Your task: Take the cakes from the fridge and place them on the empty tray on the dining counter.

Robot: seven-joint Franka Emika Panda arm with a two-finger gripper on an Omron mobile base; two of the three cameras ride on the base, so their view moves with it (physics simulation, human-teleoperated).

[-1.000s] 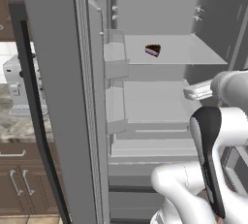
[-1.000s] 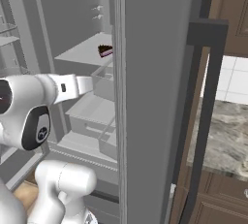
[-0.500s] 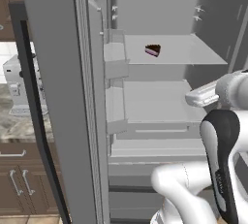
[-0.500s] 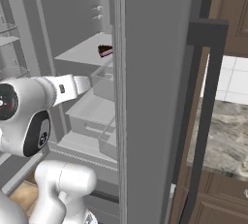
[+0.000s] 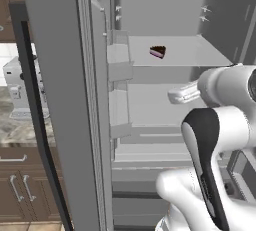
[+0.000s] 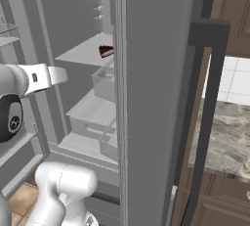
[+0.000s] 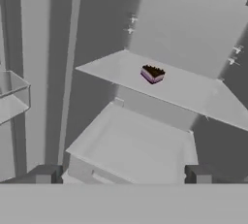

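An open fridge (image 5: 65, 100) with grey shelves inside. In the hand view, the gripper (image 7: 121, 173) shows as two dark finger tips at 7 and 5 o'clock, spread as wide as they go, with nothing between them and touching nothing. A small dark chocolate cake wedge (image 7: 152, 74) with a pinkish layer sits on the upper shelf (image 7: 193, 92), just above centre toward 1 o'clock, well apart from the tips. In the left base view the same cake (image 5: 157, 52) lies toward 12 o'clock, above the white arm (image 5: 210, 125) at 4 o'clock.
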